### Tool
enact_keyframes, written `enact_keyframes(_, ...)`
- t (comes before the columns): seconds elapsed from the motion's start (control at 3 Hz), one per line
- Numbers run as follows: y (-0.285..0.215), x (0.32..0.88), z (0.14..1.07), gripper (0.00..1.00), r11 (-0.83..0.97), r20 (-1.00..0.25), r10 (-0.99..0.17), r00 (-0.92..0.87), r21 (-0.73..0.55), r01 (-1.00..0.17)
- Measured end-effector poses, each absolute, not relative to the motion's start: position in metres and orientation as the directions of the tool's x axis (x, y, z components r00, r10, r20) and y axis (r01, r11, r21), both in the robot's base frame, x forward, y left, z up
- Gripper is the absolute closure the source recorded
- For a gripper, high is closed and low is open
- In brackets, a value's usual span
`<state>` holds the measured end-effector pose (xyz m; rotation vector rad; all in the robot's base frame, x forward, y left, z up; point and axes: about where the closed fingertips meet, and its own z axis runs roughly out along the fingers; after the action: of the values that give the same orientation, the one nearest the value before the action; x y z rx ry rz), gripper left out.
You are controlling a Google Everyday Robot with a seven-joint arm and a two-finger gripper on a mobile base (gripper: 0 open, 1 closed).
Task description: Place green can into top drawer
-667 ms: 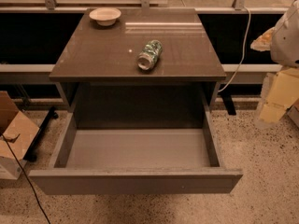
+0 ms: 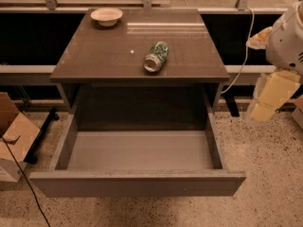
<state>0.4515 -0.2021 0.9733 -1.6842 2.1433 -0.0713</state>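
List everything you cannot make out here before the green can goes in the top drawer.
1. Hand: camera view, at the right edge beside the cabinet; the frame cuts off its arm.
2. Green can: lying on the cabinet; print too small to read, underside hidden by the can itself.
3. Top drawer: open; the recess behind it is too dark to see into.

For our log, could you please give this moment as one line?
green can: lying on cabinet | top drawer: open | claw: right of cabinet
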Motion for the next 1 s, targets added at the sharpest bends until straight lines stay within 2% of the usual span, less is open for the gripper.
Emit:
enact_keyframes(0.33, -0.191, 0.463, 0.969, 0.00, 0.291, -0.380, -0.909, -0.170, -0.290, -0.911)
enact_keyframes(1.0, -0.180, 0.469, 0.973, 0.00, 0.282, -0.403, -0.905, -0.140, -0.318, -0.905)
